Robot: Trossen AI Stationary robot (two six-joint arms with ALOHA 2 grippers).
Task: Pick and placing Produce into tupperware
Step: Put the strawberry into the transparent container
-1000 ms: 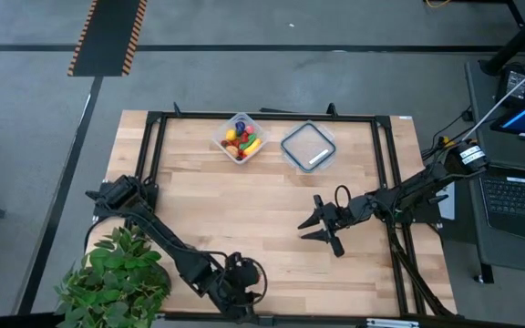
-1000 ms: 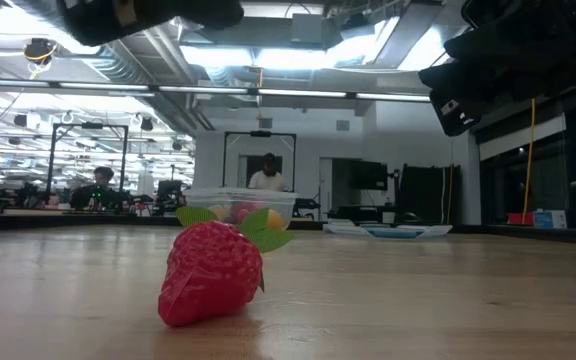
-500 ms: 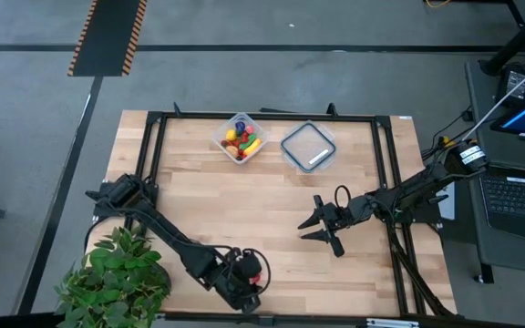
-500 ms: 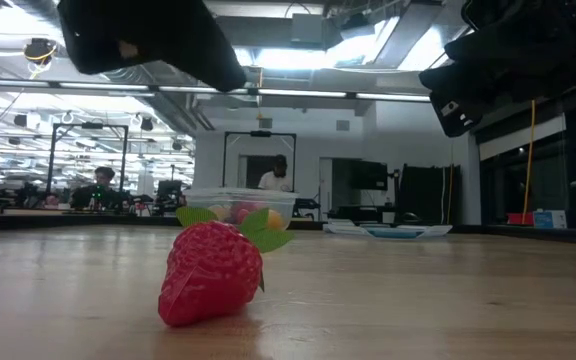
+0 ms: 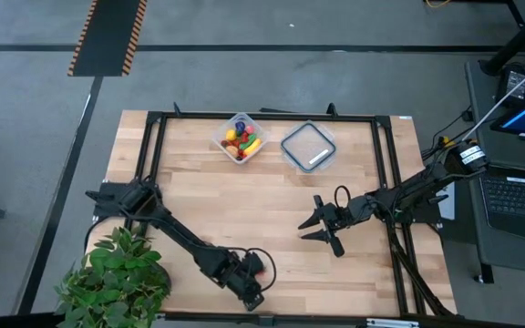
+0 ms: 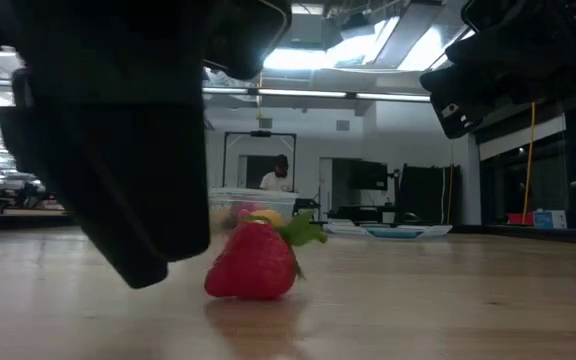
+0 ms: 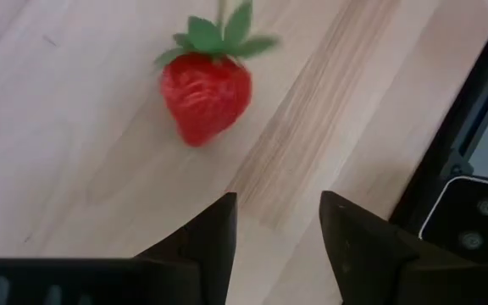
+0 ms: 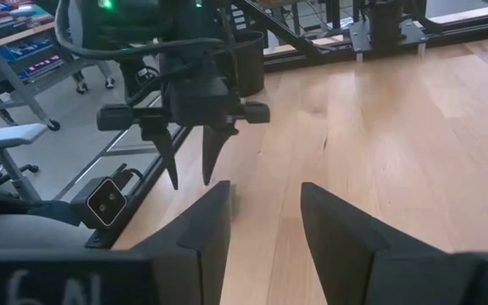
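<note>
Left arm lines up on the last loose strawberry near the table's front edge.

The wooden table (image 5: 272,210) carries the tupperware (image 5: 237,138) at its far side, already holding a pile of mixed produce (image 5: 241,140), with a flat lid (image 5: 308,146) beside it and a leafy plant (image 5: 114,278) at the near left corner. The right gripper (image 5: 322,224) waits mid-table, fingers parted and empty. The left gripper (image 5: 255,278) hangs low by the front edge, jaws apart and holding nothing; the strawberry (image 7: 206,95) lies on the wood just ahead of its fingertips (image 7: 219,216), untouched. To do this well, I would advance until the berry's red body sits squarely between the fingers, settle close to the wood, and close across the body rather than the leaves, since the rounded piece looks apt to roll away.
</note>
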